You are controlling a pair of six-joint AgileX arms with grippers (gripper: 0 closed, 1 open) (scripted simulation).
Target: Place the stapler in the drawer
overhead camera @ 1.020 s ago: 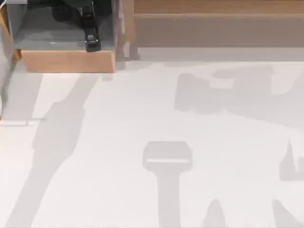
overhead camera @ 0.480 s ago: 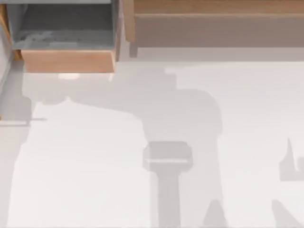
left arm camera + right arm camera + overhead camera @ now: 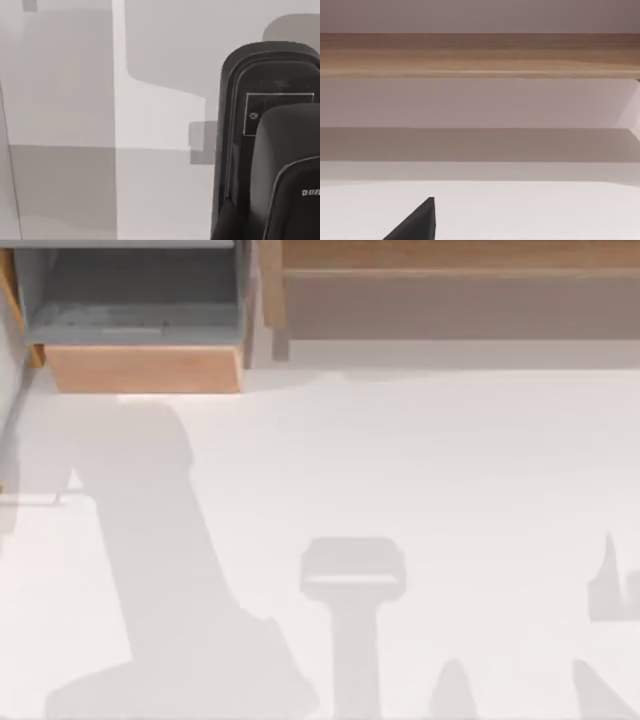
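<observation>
Right gripper (image 3: pixel 420 222): barely a black wedge, cropped by the edge of the right wrist view; open or closed, cannot tell. Poised over the pale table (image 3: pixel 530 210), facing the long brown ledge (image 3: pixel 480 55), well apart from it. Beneath the ledge, a shaded recess and a plain white wall.

On the left wrist view, a black rounded arm housing (image 3: pixel 270 150), cut off at the side and below, with a faint rectangle outlined on its face and a few white letters too clipped to read. Beside it, white tabletop crossed by soft grey shadows.

From above: drawer (image 3: pixel 145 368) at the far left of the table, pulled open, its tan front panel toward the near side, grey walls and floor behind. Rear of the drawer sliced off by the picture's top edge, interior dim. A paler streak on the grey floor, too vague to name. Stapler: cannot tell where it lies.

Just right of the drawer, the ledge runs along the far edge, also trimmed at the top. Across the table, broad shadows only hinting at the arms overhead: one wide sweep on the left, one T-shaped patch near the middle, pointed slivers along the near right.
</observation>
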